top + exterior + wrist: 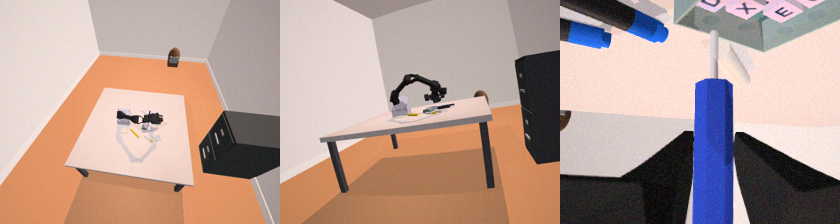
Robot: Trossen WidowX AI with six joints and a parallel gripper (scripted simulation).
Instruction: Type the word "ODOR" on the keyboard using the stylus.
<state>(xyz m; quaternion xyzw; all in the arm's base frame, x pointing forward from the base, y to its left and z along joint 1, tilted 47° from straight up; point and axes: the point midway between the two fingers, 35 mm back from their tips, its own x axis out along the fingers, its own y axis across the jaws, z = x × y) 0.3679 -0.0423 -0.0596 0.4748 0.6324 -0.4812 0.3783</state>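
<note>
My gripper (713,141) (153,119) (436,99) is shut on the blue stylus (713,107), which stands between the black fingers with its thin white tip pointing away. The small grey-green keyboard (770,31) (145,126) (430,109) with pink keys lies on the white table (105,155) (455,117). In the wrist view only its edge shows at the top, with keys marked X and E. The stylus tip sits just off that edge, over bare table, and touches no key. In the exterior view the gripper hangs a little above the table, beside the keyboard.
Two black and blue markers (635,20) (445,106) lie beside the keyboard. A yellow pencil (134,133) (412,114), a small pale pad (124,130) and short white sticks (739,64) (149,139) lie nearby. The arm's base (123,117) (401,107) stands mid-table. A black filing cabinet (240,145) stands to the right.
</note>
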